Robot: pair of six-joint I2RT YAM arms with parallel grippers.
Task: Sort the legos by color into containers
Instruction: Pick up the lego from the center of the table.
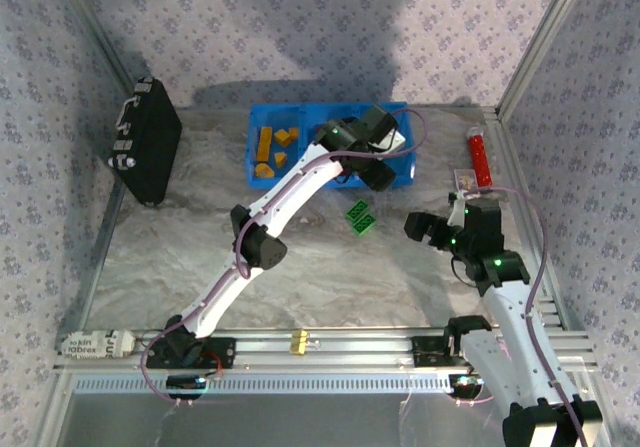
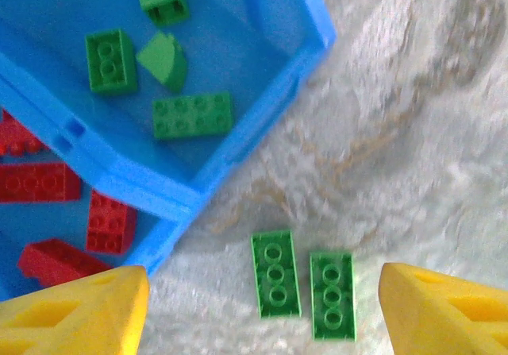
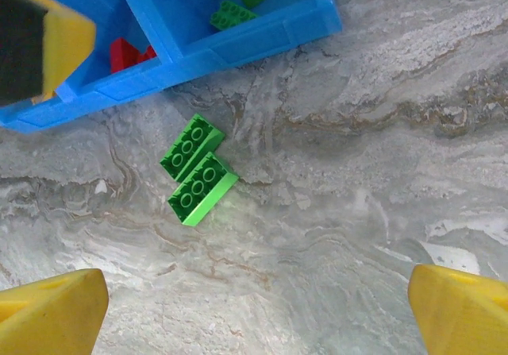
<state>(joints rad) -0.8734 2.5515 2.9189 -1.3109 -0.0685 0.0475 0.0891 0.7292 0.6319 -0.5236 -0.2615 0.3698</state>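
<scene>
Marbled grey table (image 1: 200, 267), patterned walls round it. At upper middle of top view sits the blue tray (image 1: 300, 108), 3 compartments. The yellow/orange bricks (image 1: 272, 147) lie in its left one. In left wrist view the red bricks (image 2: 36, 182) lie at lower left & the green bricks (image 2: 193, 115) at upper left, in the next compartment. Most of the sorting looks done.

Not yet sorted: a green pair (image 1: 361, 217) on the table, side by side, just below the tray at centre of top view. Small yellow bit (image 1: 297, 342) on the rail at bottom, can't tell if it's a brick.

Over the tray's near edge hangs the left gripper (image 2: 262, 311), spread wide, empty; the pair shows between its fingers low in left wrist view. At right of top view the right gripper (image 3: 255, 311) is also spread, empty, apart from the pair. Judged: approx. 2 picks to go, both for the green compartment
</scene>
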